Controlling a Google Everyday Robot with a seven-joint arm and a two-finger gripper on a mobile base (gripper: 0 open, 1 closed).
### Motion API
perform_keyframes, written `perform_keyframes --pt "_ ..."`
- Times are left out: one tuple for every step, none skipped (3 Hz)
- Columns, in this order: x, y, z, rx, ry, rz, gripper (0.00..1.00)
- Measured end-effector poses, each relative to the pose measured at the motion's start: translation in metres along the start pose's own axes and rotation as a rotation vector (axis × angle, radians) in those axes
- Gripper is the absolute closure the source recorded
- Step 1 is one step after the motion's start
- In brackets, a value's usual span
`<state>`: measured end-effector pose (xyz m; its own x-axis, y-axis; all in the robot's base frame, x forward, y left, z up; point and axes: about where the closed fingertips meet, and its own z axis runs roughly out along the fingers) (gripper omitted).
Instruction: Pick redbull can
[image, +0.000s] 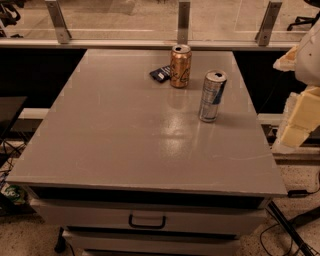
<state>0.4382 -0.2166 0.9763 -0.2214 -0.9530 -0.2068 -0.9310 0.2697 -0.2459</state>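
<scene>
The redbull can (212, 96) is a tall slim silver can with blue patches. It stands upright on the grey table top (115, 130), in the right half toward the back. My gripper (296, 124) shows as cream-coloured parts at the right edge of the view, beyond the table's right side. It is to the right of the can, apart from it and touching nothing on the table.
A shorter, wider gold-orange can (180, 66) stands upright behind and left of the redbull can. A dark blue packet (161, 73) lies just left of it. A railing with metal posts (183, 22) runs behind the table. A drawer handle (147, 220) is on the table's front.
</scene>
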Motion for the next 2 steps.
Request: perform_keyframes --pt "-0.001 -0.005 0.001 0.005 -0.007 0.007 0.0" --pt "-0.003 -0.023 0.008 0.021 -0.034 0.031 0.0"
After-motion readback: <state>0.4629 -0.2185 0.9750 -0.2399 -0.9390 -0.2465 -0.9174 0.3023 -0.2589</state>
